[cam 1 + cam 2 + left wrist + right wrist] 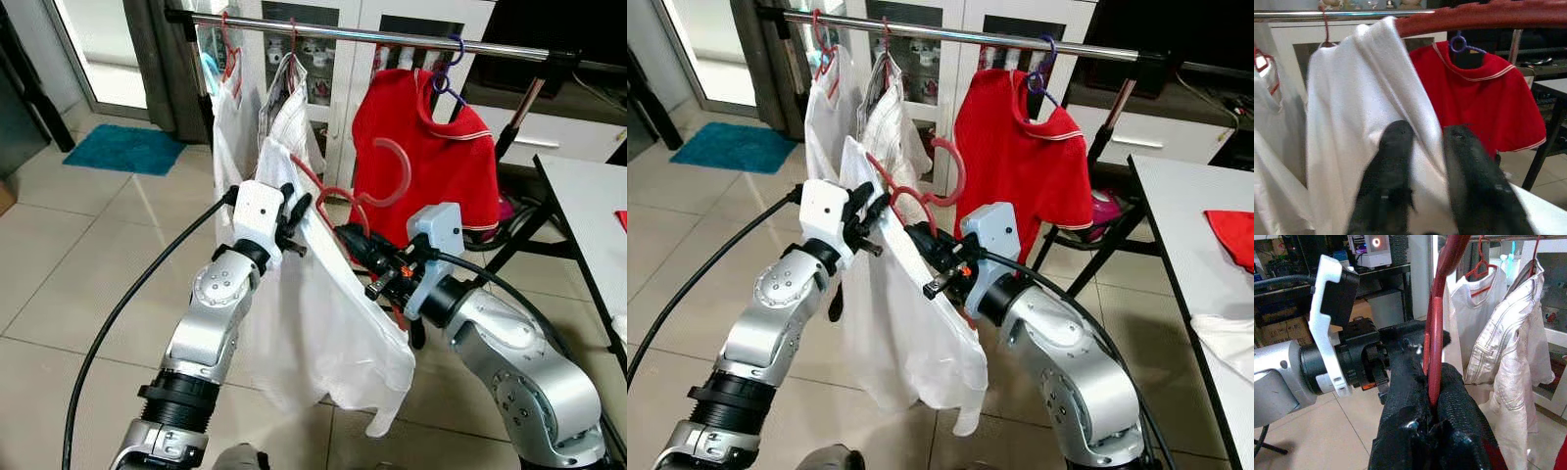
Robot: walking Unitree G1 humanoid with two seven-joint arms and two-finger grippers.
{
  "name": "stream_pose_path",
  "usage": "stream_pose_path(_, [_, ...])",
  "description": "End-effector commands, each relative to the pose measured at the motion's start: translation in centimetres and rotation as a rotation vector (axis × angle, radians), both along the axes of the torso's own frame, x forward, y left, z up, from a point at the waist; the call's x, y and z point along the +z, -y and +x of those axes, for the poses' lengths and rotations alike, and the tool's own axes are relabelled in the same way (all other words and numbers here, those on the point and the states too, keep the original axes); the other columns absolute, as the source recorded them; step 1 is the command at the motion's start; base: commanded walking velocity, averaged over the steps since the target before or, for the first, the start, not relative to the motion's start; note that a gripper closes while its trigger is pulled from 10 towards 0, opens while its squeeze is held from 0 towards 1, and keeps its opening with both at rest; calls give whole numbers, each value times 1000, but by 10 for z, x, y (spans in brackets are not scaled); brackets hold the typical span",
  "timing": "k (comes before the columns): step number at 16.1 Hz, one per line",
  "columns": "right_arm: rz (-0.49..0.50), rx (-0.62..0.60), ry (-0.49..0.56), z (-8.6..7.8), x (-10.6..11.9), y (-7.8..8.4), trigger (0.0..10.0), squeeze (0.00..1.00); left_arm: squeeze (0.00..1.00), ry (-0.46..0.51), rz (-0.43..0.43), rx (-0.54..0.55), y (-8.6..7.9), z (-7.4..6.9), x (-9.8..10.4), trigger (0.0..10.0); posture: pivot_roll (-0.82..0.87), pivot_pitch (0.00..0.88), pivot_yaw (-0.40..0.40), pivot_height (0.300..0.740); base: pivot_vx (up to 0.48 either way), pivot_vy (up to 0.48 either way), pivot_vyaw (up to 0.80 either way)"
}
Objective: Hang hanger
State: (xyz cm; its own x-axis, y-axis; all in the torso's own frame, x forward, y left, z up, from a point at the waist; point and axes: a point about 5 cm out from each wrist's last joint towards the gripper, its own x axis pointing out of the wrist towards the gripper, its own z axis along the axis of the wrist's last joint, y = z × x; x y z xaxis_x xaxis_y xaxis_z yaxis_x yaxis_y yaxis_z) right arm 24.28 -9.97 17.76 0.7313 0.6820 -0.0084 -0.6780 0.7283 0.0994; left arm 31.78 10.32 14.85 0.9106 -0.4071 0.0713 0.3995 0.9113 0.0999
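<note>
A red hanger carrying a white shirt is held in mid-air below the metal rail, its hook in front of a red shirt. My right gripper is shut on the hanger's red bar just under the hook. My left gripper is open at the shirt's shoulder over the hanger's left arm, with its black fingers apart. The hook sits well beneath the rail and does not touch it.
On the rail hang a red shirt on a purple hanger and white garments on red hangers at the left. A white table stands at the right with a red cloth. A black cable trails left.
</note>
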Motion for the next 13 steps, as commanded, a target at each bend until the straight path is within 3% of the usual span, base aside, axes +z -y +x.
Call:
stream_pose_path(1, [26, 9, 68, 1, 12, 0, 0, 0, 0, -23, 14, 25, -3, 3, -2, 0, -53, 15, -27, 740, 0, 0, 0])
stream_pose_path(7, [29, 4, 71, 1, 12, 1, 0, 0, 0, -51, -13, 18, -2, 2, -6, 0, -54, 14, -28, 740, 0, 0, 0])
stream_pose_path(11, [33, -1, 71, 2, 12, 2, 0, 0, 0, -70, -79, 27, -7, 2, -5, 0, -48, 9, -28, 740, 0, 0, 0])
stream_pose_path(13, [-24, -30, 42, 4, 5, 5, 0, 0, 0, -46, -104, 7, -12, 0, 3, 0, -48, 8, -27, 740, 0, 0, 0])
